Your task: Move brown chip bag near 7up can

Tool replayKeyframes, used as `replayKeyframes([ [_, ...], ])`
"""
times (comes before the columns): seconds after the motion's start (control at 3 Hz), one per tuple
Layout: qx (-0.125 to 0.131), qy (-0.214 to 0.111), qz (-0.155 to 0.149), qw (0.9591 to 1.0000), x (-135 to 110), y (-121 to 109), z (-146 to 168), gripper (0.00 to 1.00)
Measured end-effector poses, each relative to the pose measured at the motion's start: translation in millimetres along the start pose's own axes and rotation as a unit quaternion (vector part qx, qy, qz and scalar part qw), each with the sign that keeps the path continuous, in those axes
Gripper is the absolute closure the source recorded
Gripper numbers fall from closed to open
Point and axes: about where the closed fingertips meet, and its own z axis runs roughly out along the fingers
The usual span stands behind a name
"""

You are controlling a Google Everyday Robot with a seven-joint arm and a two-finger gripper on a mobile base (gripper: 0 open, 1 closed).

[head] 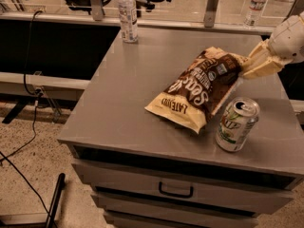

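Observation:
The brown chip bag (197, 89) slants up from the grey cabinet top (123, 94), with a dark brown middle, white lettering and tan ends. The 7up can (237, 124) stands upright just right of the bag's near end, almost touching it. My gripper (244, 67) comes in from the right edge. Its cream fingers (256, 56) are spread in a narrow V at the bag's far right end, open, with that end still raised off the top.
A clear plastic water bottle (128, 14) stands at the cabinet's back left corner. A second bottle (254, 4) stands on the ledge behind. Drawers with a handle (175, 191) are below the front edge. Cables lie on the floor at the left.

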Motion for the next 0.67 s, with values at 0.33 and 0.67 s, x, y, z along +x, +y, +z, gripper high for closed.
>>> replayKeyframes([
  [0.33,0.006,-0.002,0.0,1.0,-0.5,-4.7,2.9,0.16],
  [0.67,0.011,-0.003,0.0,0.9999,-1.0,-9.0,6.0,0.0],
])
